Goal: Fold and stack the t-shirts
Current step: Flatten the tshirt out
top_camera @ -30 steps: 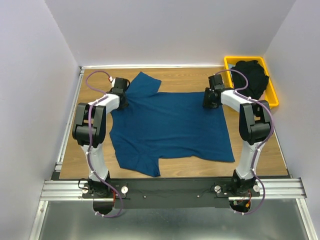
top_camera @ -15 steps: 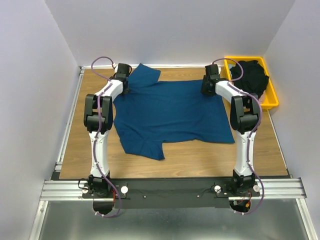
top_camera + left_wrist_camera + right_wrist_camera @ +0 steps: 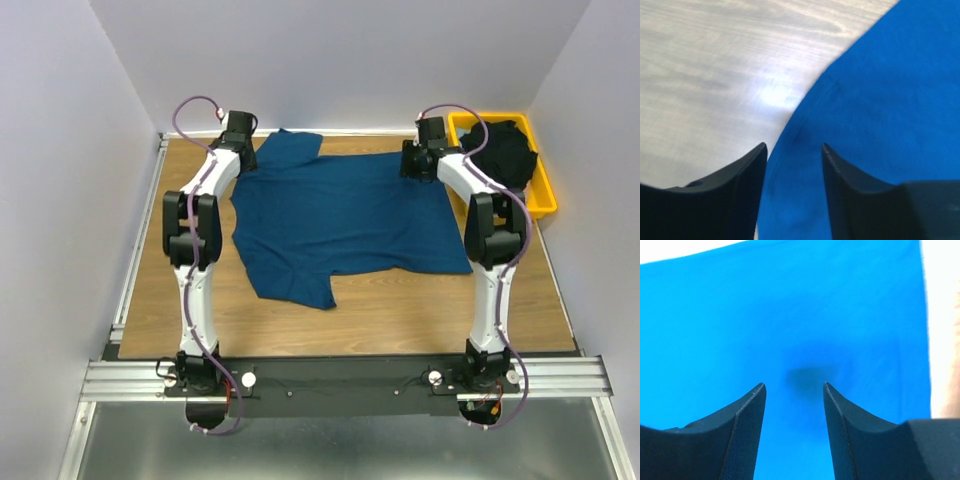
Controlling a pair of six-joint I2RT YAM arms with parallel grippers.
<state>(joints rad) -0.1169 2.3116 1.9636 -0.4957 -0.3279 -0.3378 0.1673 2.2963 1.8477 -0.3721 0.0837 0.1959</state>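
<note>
Navy-blue cloth t-shirt (image 3: 345,220) lies spread flat across the wooden worktop (image 3: 420,310), centre frame, laid out for folding. Left tool (image 3: 793,147) and right tool (image 3: 794,386) are poised over its upper edge, jaws apart, gripping nothing.

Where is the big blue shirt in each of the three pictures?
Top external: the blue t-shirt lies spread flat in the middle of the wooden table.
Left wrist: the blue t-shirt fills the right and lower part.
Right wrist: the blue t-shirt fills almost the whole picture.
Shared landmark: the wooden table, bare at upper left in the left wrist view, only a pale strip at the right edge in the right wrist view.
</note>
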